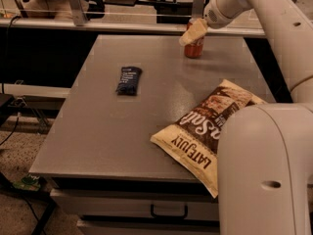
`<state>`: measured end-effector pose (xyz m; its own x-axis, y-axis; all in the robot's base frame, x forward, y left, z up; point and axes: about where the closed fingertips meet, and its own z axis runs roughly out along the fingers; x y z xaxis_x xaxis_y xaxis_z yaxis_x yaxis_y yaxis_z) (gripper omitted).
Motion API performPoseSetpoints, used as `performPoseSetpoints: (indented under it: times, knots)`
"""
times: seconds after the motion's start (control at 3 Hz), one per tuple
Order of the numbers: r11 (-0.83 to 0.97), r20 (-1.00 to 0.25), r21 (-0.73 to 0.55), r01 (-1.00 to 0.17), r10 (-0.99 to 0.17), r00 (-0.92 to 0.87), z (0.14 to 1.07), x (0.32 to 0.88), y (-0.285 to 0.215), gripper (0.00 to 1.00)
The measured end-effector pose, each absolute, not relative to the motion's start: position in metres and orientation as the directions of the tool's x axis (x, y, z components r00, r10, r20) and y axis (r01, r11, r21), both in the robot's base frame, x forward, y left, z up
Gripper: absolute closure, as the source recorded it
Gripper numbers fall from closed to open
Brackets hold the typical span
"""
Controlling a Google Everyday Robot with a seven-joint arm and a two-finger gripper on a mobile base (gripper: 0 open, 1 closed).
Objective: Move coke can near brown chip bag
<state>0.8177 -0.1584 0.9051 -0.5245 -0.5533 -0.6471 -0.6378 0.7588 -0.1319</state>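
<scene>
The coke can, small and red, stands upright at the far edge of the grey table. My gripper is down at the can's upper part and hides it. The brown chip bag, with "Sea Salt" and "LATE JULY" lettering, lies flat at the table's near right. My arm's near segment covers its right part. The can is well apart from the bag, further back on the table.
A dark blue snack packet lies left of centre on the table. A rail with metal posts runs behind the far edge. A drawer with a handle sits under the front edge. Cables lie on the floor at left.
</scene>
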Motion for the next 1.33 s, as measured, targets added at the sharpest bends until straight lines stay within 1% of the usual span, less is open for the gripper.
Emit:
performPoseSetpoints:
  times: [0.67, 1.0, 1.33]
  knots:
    - [0.744, -0.67, -0.113, -0.659, -0.547, -0.502, 0.911, 0.812, -0.161, 0.77]
    - [0.708, -0.678, -0.126, -0.695, -0.573, -0.46, 0.926, 0.796, -0.158, 0.98]
    - [0.625, -0.675, -0.141, -0.768, -0.628, -0.387, 0.941, 0.758, -0.151, 1.0]
